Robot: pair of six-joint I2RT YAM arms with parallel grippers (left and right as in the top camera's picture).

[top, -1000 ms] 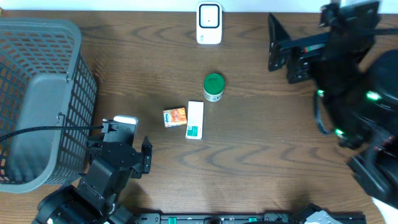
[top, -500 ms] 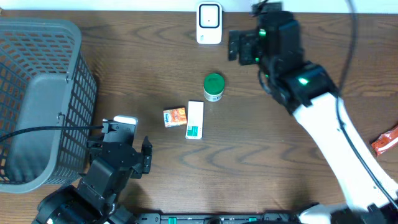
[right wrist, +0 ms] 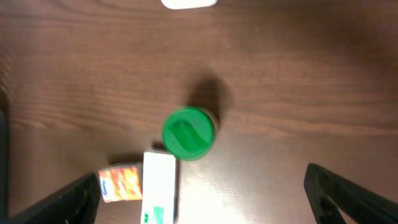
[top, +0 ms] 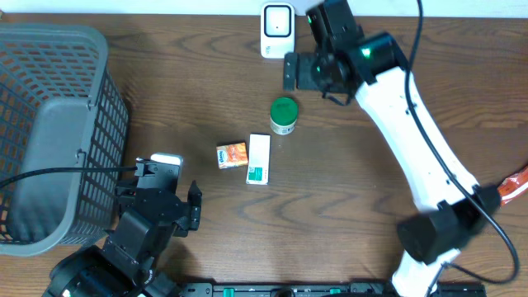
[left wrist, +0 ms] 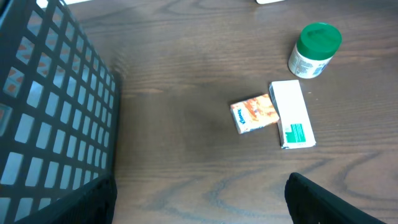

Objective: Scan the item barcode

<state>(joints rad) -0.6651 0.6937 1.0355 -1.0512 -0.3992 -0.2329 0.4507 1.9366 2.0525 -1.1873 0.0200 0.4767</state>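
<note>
- The right fingers [right wrist: 351, 194] stand wide apart with nothing between them; in the right wrist view they frame the lower corners, with bare wood and the items between them.
- The left fingers [left wrist: 336, 202] are also spread, and they too clamp nothing; they show as dark shapes at the bottom corners of the left wrist view.
- We see the right gripper [top: 304, 68] reaching over the far middle of the wooden table [top: 355, 214], just beside the white barcode scanner [top: 278, 30] that stands at the far edge.
- The left gripper [top: 161, 196] sits near the front left, between the grey mesh basket [top: 49, 132] and the items, and well apart from them.
- The green-lidded jar [top: 284, 115] stands upright near the table's middle, in front of the scanner and apart from it; from the right wrist its lid sits almost centred, and nothing touches it.
- In front of the jar and slightly to its left lies a flat white box with green print [top: 259, 158], not touching the jar.
- A small orange packet [top: 233, 154] lies against the box's left long side, slightly tilted.
- At the right edge we make out part of a red wrapper [top: 513, 183], well apart from everything else.
- No barcode is legible to us on any item.
</note>
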